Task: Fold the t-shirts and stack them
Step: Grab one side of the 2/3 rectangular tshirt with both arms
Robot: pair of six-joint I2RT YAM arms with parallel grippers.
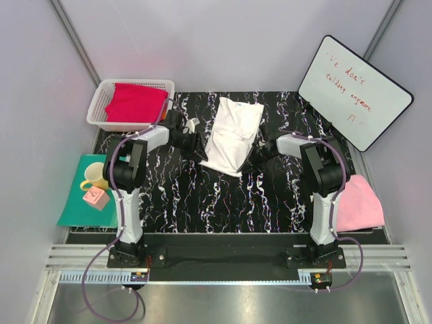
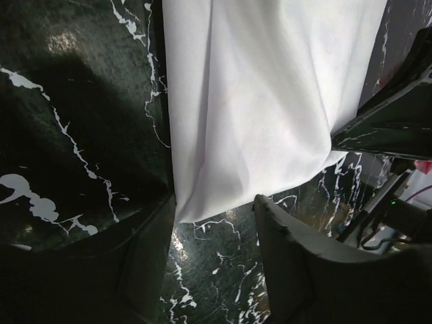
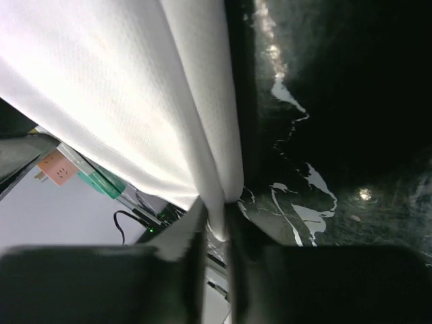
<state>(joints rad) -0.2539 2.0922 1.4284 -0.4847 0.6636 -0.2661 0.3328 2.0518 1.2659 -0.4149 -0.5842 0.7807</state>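
The white shirt (image 1: 233,135) lies at mid-counter, gathered into a long, narrow shape. It runs from the far side toward the arms, and its near end is tilted slightly to the left. It rests flat on the black marbled counter (image 1: 202,196).

Left hand (image 2: 214,206): at the near left corner of the white shirt. The jaws stand partly apart. The corner of the cloth lies between the fingertips, against the left finger (image 2: 145,256). It is not clamped.

Right hand (image 3: 216,223): at the right edge of the white shirt. The jaws are narrow and pinch a fold of the cloth between them.

The red shirt (image 1: 135,101) lies bunched in a white basket (image 1: 98,101) at the far left corner. The pink shirt (image 1: 358,199) lies at the right edge of the counter, beside the right arm and well apart from the white shirt.

A teal mat (image 1: 71,209) lies left of the left arm. It carries a yellow mug (image 1: 94,177) with a pink block (image 1: 96,197) just beside it. A whiteboard (image 1: 351,88) with red writing leans at the far right.
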